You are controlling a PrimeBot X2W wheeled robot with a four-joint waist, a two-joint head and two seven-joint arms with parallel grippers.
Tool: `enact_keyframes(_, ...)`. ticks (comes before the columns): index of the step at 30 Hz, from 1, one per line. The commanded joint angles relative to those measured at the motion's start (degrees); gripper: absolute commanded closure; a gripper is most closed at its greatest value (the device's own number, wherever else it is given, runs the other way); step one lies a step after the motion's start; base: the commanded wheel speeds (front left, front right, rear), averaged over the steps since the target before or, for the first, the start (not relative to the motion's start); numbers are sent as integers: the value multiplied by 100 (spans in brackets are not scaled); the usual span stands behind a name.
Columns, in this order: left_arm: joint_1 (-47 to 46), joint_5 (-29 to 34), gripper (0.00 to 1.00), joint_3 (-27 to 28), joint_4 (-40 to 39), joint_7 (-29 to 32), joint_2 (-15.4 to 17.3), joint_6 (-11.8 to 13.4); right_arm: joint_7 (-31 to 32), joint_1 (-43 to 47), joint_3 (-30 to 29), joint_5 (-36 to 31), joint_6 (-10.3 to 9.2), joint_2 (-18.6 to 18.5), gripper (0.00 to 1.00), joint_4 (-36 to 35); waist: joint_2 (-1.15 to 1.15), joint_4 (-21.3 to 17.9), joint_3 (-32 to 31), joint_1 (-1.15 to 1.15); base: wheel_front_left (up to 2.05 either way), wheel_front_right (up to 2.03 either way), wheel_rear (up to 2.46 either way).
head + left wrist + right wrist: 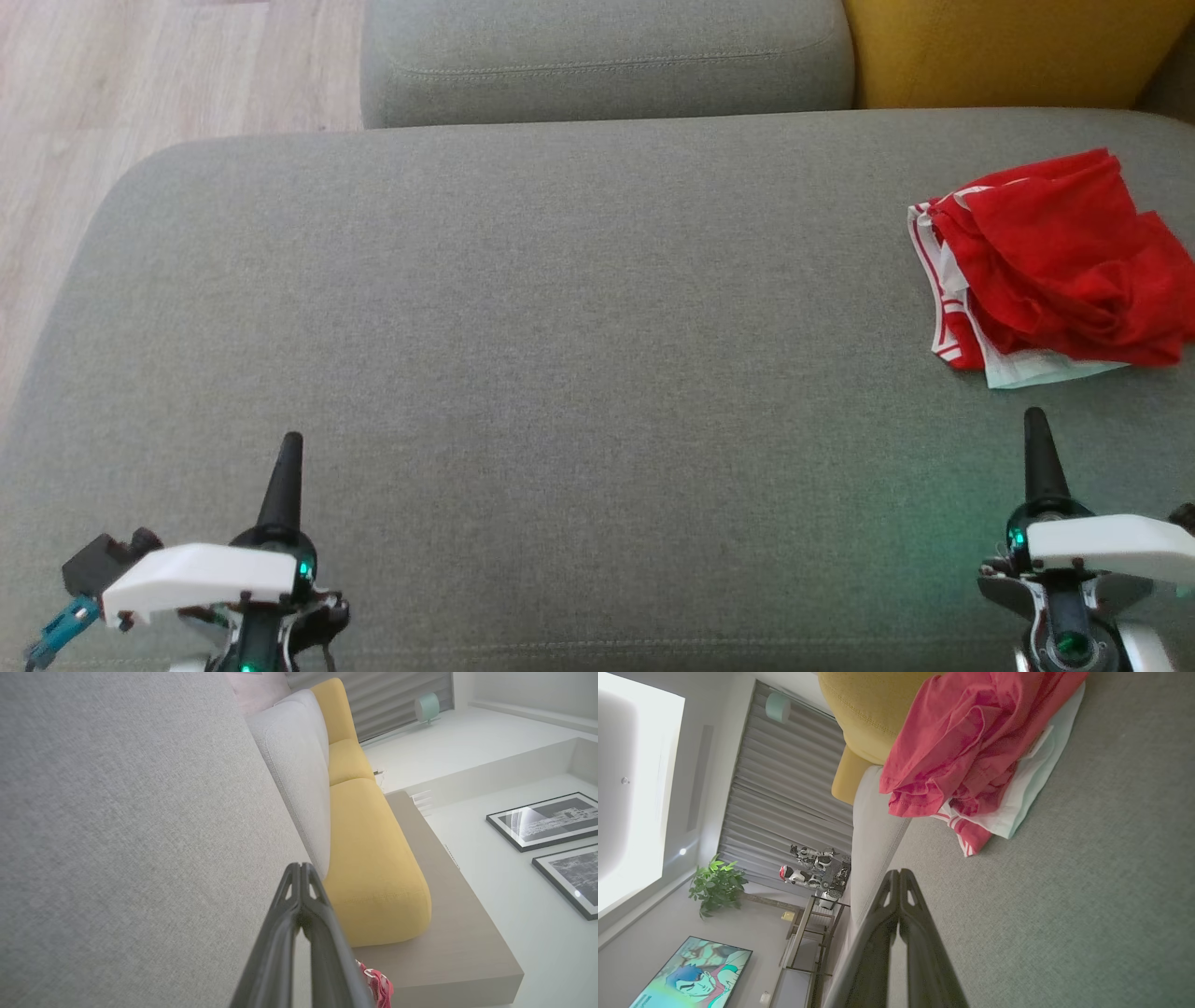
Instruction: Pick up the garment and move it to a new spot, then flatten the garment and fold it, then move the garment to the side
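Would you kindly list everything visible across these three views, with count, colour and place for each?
sofa seat: one, grey, spread beneath both arms.
garment: one, red with white trim, crumpled on the sofa seat's right side.
back cushion: one, grey, behind the sofa seat.
yellow cushion: one, yellow, right of the back cushion.
floor: one, pale wood, left of the sofa seat.
framed pictures: two, black frames, on the white wall.
potted plant: one, green, in the room beyond the sofa.
screen: one, showing a cartoon, near the potted plant.
left gripper: one, dark fingers, shut, lower left.
right gripper: one, dark fingers, shut, lower right, just short of the garment.
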Motion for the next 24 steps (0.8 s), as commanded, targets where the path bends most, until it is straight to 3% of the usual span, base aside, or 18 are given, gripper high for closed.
enact_keyframes(1, -354, -186, 100, 199, -156, 66, 93, -72, 60, -325, 41, 240, 29, -24, 100, -220, 0, -6, 0, 0, 0, 0, 0)
enact_keyframes(24, -518, -1404, 100, 539, -8, 444, 91, -238, 422, -396, -88, 1740, 35, -20, 100, -238, 0, -70, 4, 0, 0, 0, 0)
